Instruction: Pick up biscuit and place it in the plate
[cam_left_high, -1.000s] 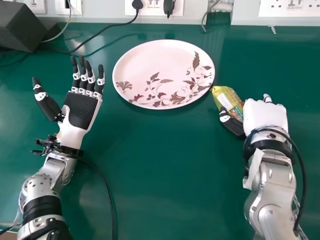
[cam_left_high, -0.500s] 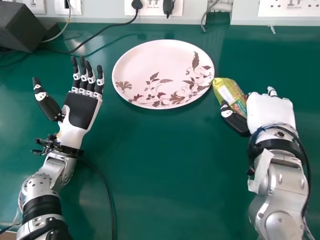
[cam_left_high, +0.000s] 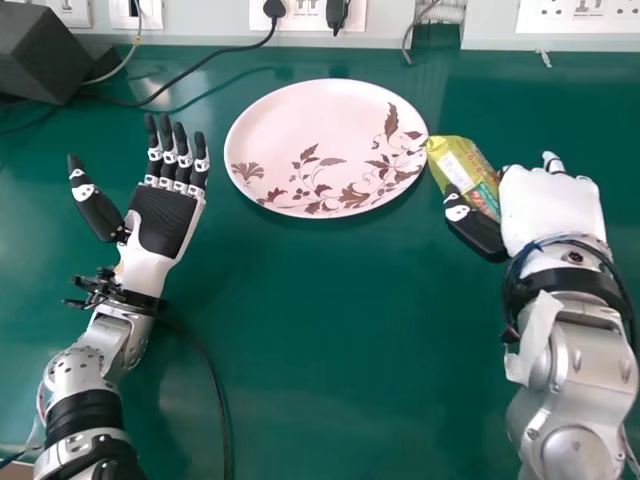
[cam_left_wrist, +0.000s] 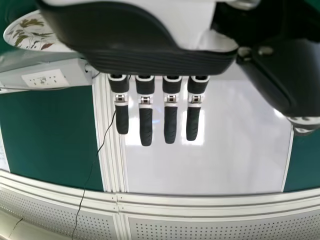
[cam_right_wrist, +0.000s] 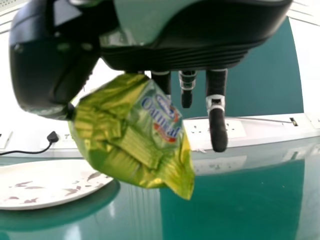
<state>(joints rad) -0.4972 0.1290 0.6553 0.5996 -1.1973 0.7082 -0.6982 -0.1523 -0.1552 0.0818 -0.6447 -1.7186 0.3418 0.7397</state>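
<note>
The right hand is at the right in the head view, its thumb and fingers pinching the green-yellow biscuit packet. The packet's upper left corner is at the plate's right rim; whether they touch I cannot tell. In the right wrist view the packet hangs from the right hand, crumpled and tilted, with the plate off to one side. The flowered plate lies at the table's upper middle. On the left, palm up, the left hand rests with straight fingers, also seen in its wrist view as the left hand.
A dark box stands at the back left, with black cables running over the table beside it. Along the back edge runs a white socket panel. Another cable lies beside the left forearm.
The right hand has risen, its wrist turning, lifting the packet off the table. The left arm has stayed almost still.
</note>
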